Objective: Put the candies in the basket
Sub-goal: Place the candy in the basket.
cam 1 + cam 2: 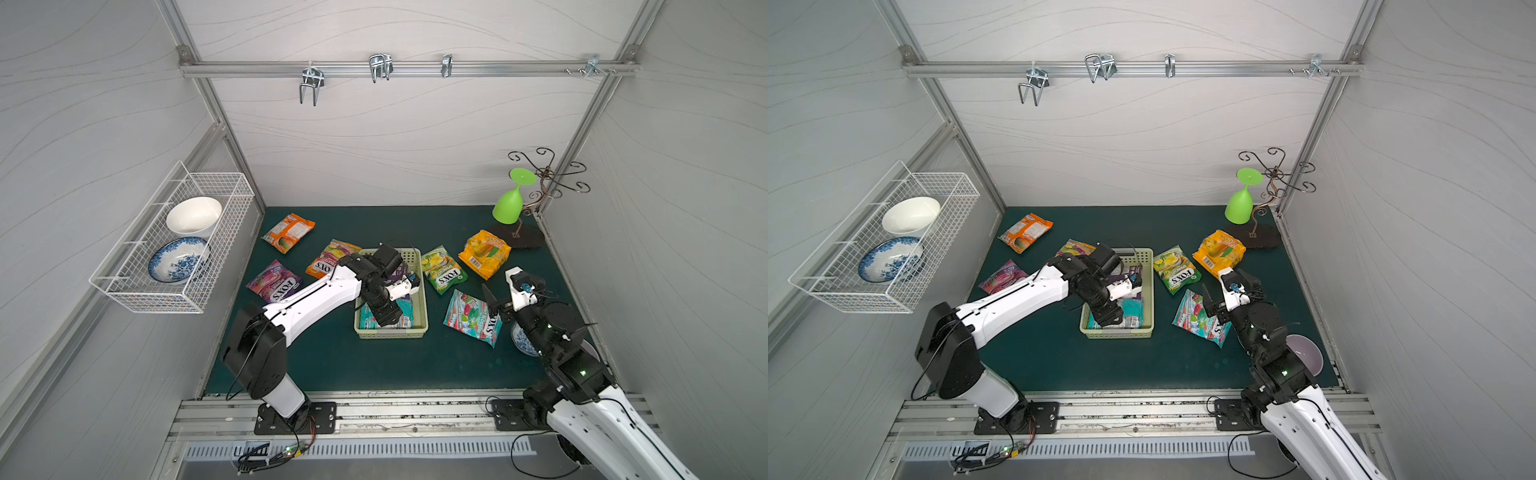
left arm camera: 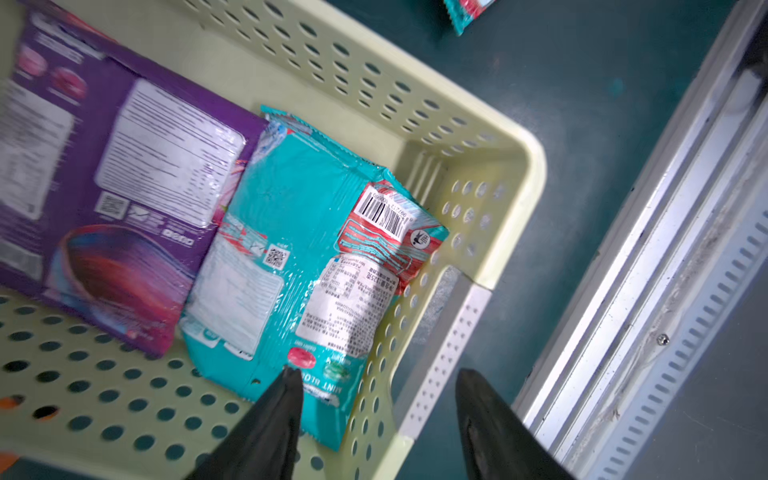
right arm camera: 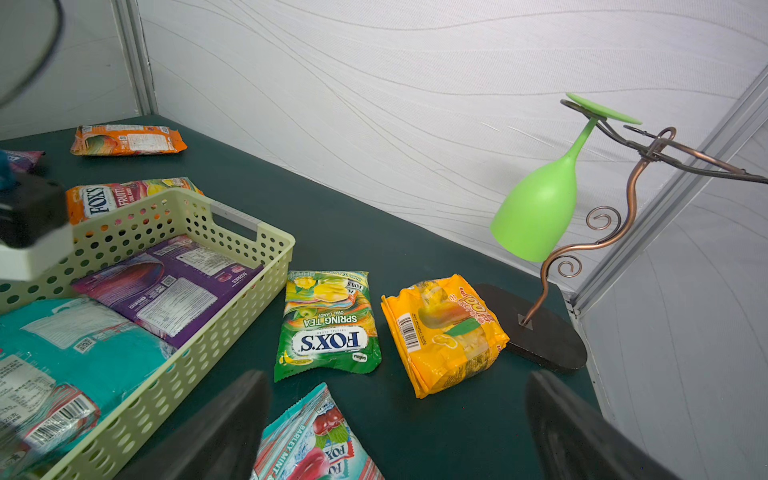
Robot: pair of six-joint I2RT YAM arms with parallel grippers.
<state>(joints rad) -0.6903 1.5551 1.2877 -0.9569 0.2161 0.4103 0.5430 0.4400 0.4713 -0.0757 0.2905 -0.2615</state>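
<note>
The left pincer [image 1: 386,318] was above the basket [image 1: 390,333], over a teal bag [image 1: 406,309] (purple pack [image 1: 399,272] beside it). Loose on the desk [image 1: 332,365] lay: orange bag [image 1: 289,232], fruit bag [image 1: 328,262], purple FOX'S bag [image 1: 274,283], green bag [image 1: 442,270], yellow bag [image 1: 484,253], red-teal bag [image 1: 469,318], the last just beside the right pincer [image 1: 496,305].

The basket [image 2: 525,178] is showing smooth, matt plastic. Inside it the teal bag [image 2: 291,208] and the purple bag [image 2: 137,137] are gleaming — glossy, crinkled film. The mat [image 1: 374,365] is looking dull and faintly grainy. At the upper right of a top view, the green goblet [image 1: 508,205] is reading as satin plastic, its stand [image 1: 528,240] as coppery metal wire; at the left, the white wire rack [image 1: 158,297] is holding glazed, shiny bowls [image 1: 193,216].
</note>
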